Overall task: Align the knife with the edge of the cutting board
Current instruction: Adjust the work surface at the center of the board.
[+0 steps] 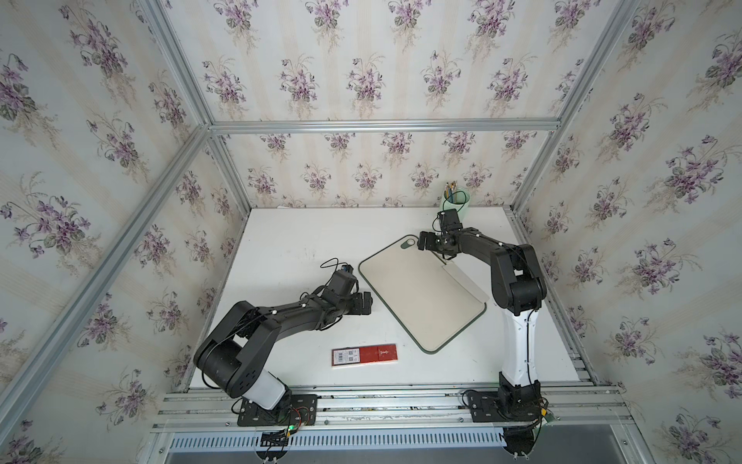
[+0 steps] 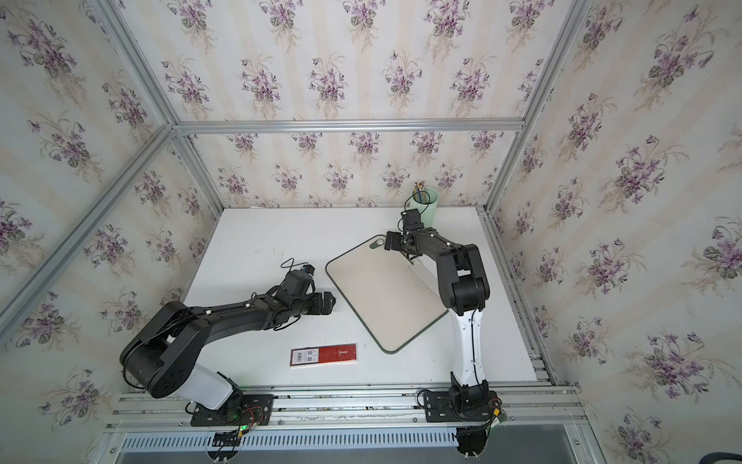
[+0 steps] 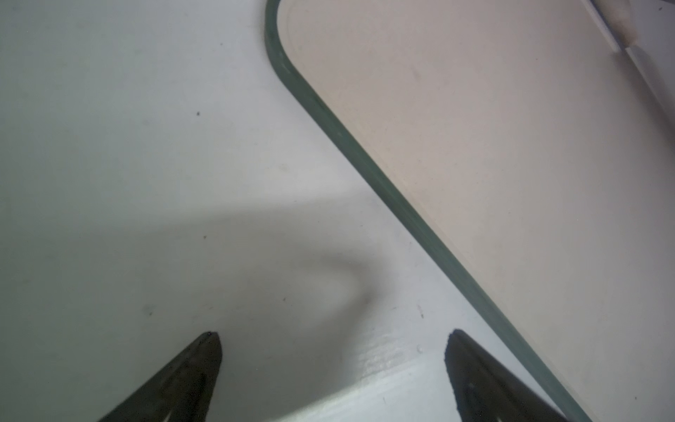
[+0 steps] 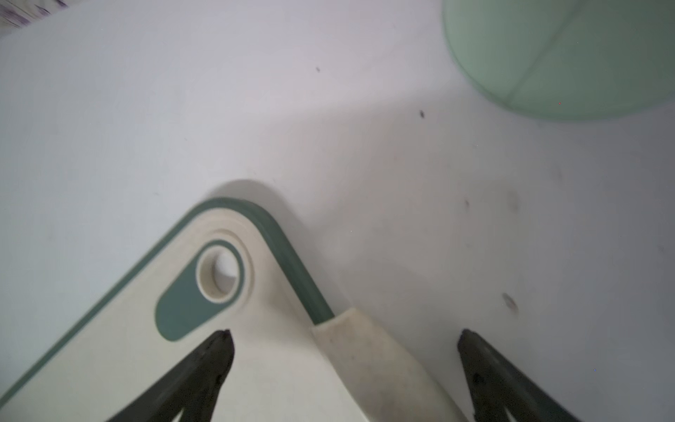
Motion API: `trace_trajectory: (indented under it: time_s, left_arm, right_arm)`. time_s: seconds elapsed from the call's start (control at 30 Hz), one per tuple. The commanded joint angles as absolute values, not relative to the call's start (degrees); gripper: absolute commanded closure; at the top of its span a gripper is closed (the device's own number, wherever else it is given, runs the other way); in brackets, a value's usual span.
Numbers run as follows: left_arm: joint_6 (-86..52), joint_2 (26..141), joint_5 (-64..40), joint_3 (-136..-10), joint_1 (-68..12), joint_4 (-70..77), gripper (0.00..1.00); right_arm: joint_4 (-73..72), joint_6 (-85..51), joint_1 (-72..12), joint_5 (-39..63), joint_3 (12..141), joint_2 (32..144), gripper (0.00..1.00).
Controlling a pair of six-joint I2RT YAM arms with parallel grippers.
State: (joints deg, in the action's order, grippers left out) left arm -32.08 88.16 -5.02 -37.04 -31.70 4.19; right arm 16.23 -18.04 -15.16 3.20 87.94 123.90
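The knife point(image 1: 467, 281) lies along the cutting board point(image 1: 417, 293) edge, handle pointing away.

We are seeing the beige, green-rimmed board point(image 1: 413, 297) lying flat and askew, the white knife point(image 1: 465, 281) lying along its long edge.

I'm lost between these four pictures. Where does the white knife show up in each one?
Top views: in both, the knife lies along the cutting board edge beside the right arm, partly under it.
Left wrist: only a pale sliver at the picture's edge, beyond the board.
Right wrist: its cream handle lies between the fingers of the open right gripper.
Shared landmark: the board's green rim.
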Motion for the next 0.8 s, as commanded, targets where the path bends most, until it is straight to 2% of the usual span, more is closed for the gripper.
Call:
trace_trajectory:
  time_s: [0.0, 0.2, 0.37, 0.57, 0.77]
  left_arm:
    - [-33.37, 86.66, -2.70, -35.99, -30.57, 0.44, 0.01]
    - [-33.05, 85.24, -2.81, -35.95, -29.44, 0.00, 0.01]
    - [-33.31, 85.47, -3.30, -35.60, -29.27, 0.75, 0.01]
    - [-33.46, 84.93, -3.97, -34.34, -29.19, 1.05, 0.01]
    - [-33.62, 85.87, -5.16, -33.98, -29.20, 1.96, 0.01]
  right_arm:
    - [17.05, -18.58, -15.99, -5.61, 85.31, 118.83, 0.00]
    - [15.73, -20.17, -17.89, -4.92, 80.63, 110.67, 0.00]
    - [15.87, -23.35, -19.55, 5.81, 81.92, 115.23, 0.02]
    - [21.70, -26.02, -19.95, 0.87, 88.22, 123.89, 0.01]
    - [23.03, -26.28, -19.32, -3.43, 88.71, 124.78, 0.00]
